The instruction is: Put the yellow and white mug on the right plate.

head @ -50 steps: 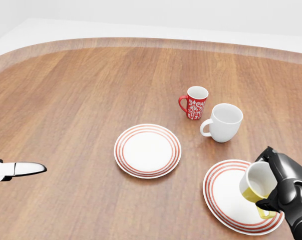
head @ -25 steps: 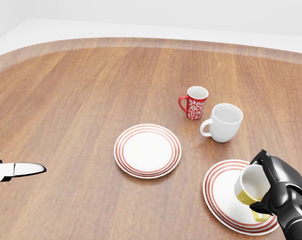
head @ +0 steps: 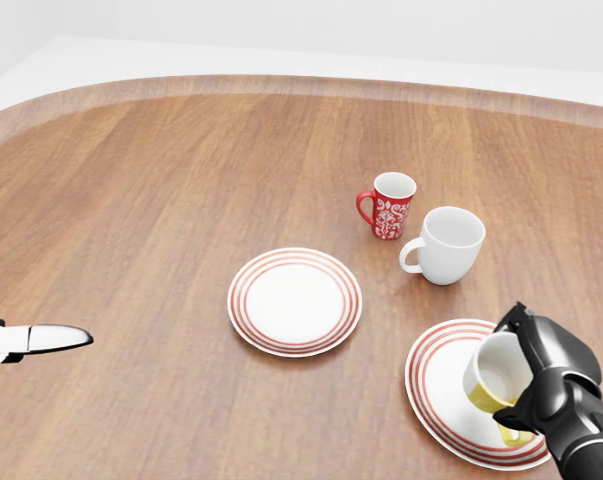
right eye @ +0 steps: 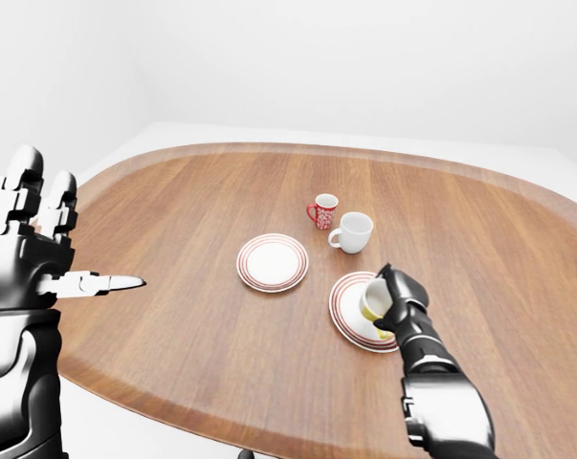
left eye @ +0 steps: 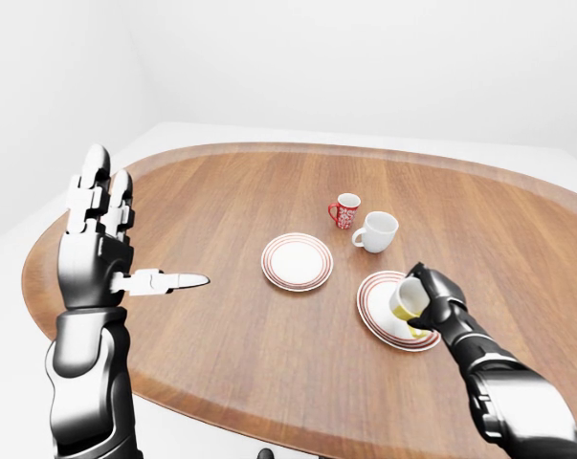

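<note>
Our right hand [head: 541,385] has its dark fingers closed round the yellow and white ceramic mug [head: 496,378], held tilted over the red-ringed white right plate [head: 451,392] at five o'clock on the oval wooden counter [head: 161,220]. Our left hand [left eye: 101,239] is raised at nine o'clock, fingers spread, empty. A red patterned mug [head: 391,205] and a plain white mug [head: 446,245] stand at one o'clock of the middle plate [head: 295,301].

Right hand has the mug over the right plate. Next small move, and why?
Probably level the mug and ease it down before letting go. The right hand is closed on the yellow and white mug, which is tilted, its mouth facing the view's left, over the right plate. Whether its base touches the plate cannot be told. Releasing now risks tipping it.
</note>
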Available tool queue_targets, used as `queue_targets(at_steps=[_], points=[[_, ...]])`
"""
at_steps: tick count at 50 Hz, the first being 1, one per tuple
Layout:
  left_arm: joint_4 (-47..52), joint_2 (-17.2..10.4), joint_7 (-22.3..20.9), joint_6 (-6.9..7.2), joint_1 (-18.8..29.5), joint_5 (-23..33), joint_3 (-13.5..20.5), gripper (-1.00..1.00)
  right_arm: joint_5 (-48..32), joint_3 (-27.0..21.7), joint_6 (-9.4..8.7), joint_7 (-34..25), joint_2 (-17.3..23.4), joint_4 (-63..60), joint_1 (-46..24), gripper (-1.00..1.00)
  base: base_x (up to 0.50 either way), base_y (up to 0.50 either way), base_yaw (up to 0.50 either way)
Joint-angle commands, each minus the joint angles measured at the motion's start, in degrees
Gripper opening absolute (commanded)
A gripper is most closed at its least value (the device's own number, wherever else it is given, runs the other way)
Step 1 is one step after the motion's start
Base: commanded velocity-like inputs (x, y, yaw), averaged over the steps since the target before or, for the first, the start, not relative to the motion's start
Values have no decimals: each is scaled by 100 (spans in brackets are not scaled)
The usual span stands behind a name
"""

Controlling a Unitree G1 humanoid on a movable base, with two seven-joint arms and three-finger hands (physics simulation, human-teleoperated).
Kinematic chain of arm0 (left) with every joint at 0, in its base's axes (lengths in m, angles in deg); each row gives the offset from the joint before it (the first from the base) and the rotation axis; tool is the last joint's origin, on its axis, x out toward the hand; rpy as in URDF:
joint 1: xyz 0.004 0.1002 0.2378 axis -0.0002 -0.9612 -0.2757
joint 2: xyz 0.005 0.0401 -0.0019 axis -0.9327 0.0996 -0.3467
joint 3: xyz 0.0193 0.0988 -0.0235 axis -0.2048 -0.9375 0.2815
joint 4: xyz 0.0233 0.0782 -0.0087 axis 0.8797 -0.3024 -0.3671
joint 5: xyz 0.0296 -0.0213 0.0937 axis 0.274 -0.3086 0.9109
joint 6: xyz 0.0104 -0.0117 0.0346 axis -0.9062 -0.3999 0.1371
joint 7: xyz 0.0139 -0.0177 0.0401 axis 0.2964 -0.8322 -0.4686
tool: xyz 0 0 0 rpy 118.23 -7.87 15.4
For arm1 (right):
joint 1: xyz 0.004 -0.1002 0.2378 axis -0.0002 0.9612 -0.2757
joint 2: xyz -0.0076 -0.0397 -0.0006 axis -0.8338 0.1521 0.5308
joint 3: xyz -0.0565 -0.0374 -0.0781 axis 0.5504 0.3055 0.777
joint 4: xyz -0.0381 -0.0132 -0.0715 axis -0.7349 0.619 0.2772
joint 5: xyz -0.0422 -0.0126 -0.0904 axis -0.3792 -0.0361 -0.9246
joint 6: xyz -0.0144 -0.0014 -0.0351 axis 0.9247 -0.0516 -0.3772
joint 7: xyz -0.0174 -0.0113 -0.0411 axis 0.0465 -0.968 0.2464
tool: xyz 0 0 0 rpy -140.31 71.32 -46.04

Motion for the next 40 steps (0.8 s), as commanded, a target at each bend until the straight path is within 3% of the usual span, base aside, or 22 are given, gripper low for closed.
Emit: queue_targets(at_steps=[1, 40], points=[[37, 1, 0, 0, -1, -2, 2, 97, -298, -55, 0, 134, -36, 28, -68, -100, 0, 0, 0], [-22, 14, -12, 0, -5, 29, -20, 97, -340, -144, 0, 249, -193, 90, -109, -100, 0, 0, 0]])
